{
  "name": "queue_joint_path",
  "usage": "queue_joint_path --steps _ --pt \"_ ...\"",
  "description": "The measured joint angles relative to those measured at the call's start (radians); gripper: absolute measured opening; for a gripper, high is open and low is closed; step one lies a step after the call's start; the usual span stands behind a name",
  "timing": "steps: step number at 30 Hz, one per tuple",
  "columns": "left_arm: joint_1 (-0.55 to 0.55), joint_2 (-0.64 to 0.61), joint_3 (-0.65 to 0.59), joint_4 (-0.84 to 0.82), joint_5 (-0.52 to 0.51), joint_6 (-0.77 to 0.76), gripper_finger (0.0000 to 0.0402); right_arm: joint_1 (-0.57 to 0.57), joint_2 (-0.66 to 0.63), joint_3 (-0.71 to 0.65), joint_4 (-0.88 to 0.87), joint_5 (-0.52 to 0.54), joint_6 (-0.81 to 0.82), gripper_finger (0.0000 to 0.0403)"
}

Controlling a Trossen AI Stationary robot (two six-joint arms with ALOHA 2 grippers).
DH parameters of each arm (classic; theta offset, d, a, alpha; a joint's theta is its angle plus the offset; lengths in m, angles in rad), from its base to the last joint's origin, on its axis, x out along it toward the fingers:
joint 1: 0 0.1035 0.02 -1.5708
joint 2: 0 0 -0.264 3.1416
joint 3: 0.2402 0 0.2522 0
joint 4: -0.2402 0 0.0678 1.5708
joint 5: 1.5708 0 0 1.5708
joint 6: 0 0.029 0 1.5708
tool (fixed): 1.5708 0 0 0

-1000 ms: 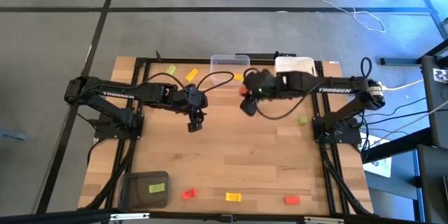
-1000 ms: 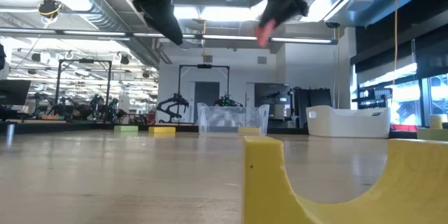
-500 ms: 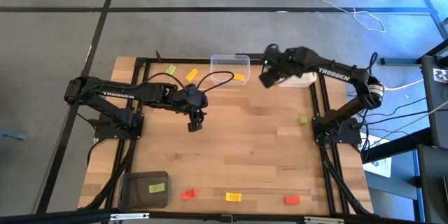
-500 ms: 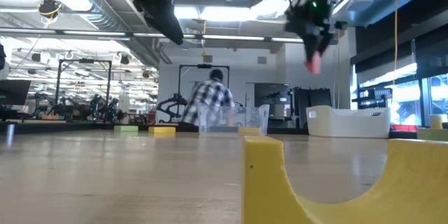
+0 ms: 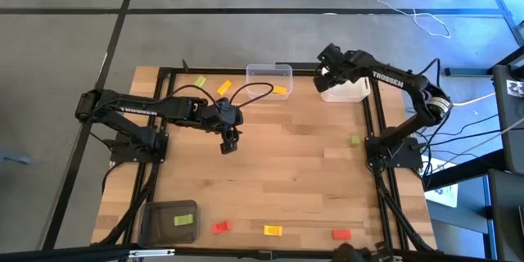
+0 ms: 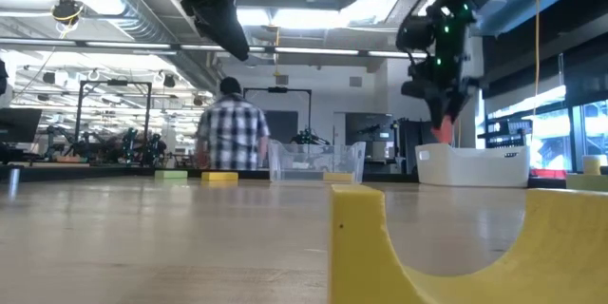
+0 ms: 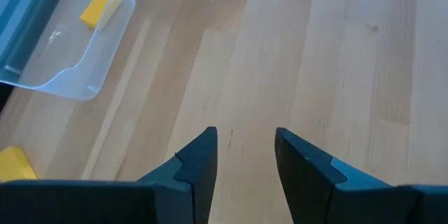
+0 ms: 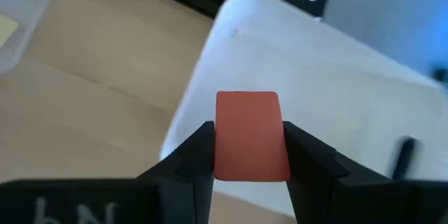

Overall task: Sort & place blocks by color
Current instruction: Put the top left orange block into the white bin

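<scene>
Pinching a red block (image 8: 250, 136) flat between its 2 fingers, my right hand (image 5: 330, 63) hangs above the near edge of the white bin (image 5: 347, 90) at the worktop's (image 5: 286, 172) far right corner. From this edge, a release could clip the rim and send the block bouncing onto the wood beside the clear bin (image 5: 268, 72). A thin grip could also let it swing as it falls. My left hand (image 5: 228, 142) waits over mid-worktop, fingers narrowly apart and holding nothing. Other blocks lie scattered along the near and far edges.
</scene>
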State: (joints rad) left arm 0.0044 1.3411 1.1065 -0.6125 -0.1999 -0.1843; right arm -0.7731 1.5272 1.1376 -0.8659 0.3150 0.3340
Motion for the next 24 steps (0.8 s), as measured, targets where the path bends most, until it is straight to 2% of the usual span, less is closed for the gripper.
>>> queue_joint_path --steps 3,9,17,24 --pt "0.0 0.0 0.0 0.0 -0.001 -0.003 0.0134 -0.02 0.0 -0.075 0.104 -0.049 -0.002 0.0131" --pt "0.0 0.0 0.0 0.0 -0.003 -0.025 0.0134 -0.029 0.0 -0.189 0.189 -0.069 0.001 0.0131" --pt "0.008 0.0 0.0 0.0 -0.026 -0.037 0.0134 -0.029 0.0 -0.238 0.251 -0.13 0.001 0.0132" --pt "0.017 0.0 0.0 0.0 -0.025 -0.045 0.0134 -0.029 0.0 -0.238 0.253 -0.128 0.024 0.0199"
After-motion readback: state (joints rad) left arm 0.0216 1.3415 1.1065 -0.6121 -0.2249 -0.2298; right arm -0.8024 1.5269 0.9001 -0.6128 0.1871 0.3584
